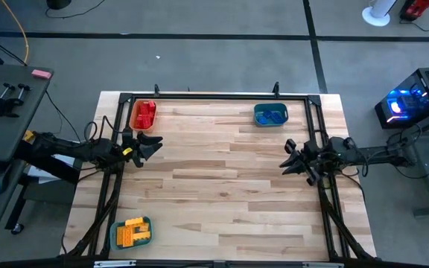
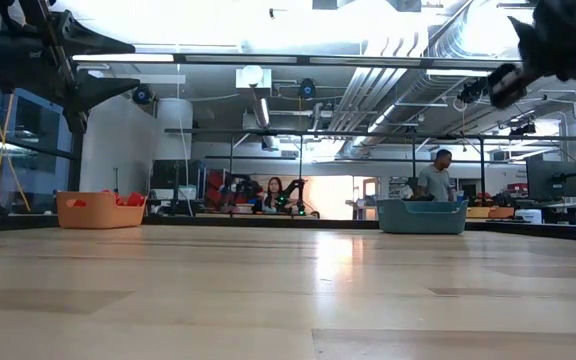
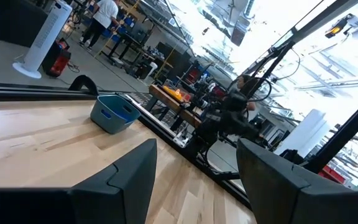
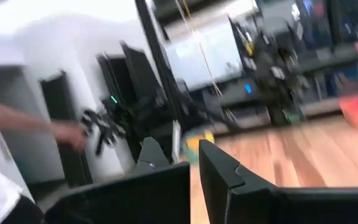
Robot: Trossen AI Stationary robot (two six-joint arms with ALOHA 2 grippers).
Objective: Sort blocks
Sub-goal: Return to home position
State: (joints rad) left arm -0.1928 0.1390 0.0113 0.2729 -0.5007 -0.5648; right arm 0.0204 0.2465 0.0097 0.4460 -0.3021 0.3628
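Red blocks [image 1: 147,113] lie in an orange tray [image 1: 135,115] at the table's far left. Blue blocks [image 1: 272,115] fill a teal tray [image 1: 259,115] at the far right, also seen in the left wrist view [image 3: 114,114]. Yellow blocks [image 1: 131,231] sit in a teal tray [image 1: 149,233] at the near left corner. My left gripper [image 1: 152,144] hovers open at the table's left side, just near of the orange tray; its fingers frame empty air [image 3: 194,168]. My right gripper [image 1: 287,157] hovers open at the right side, holding nothing [image 4: 178,155].
A dark metal frame [image 1: 214,96] runs along the table's edges. The wide wooden middle [image 1: 222,171] carries no objects. In the low view the orange tray [image 2: 100,210] and teal tray [image 2: 421,216] stand at the far edge; people show in the room behind. A person's arm [image 4: 30,121] shows beyond the table.
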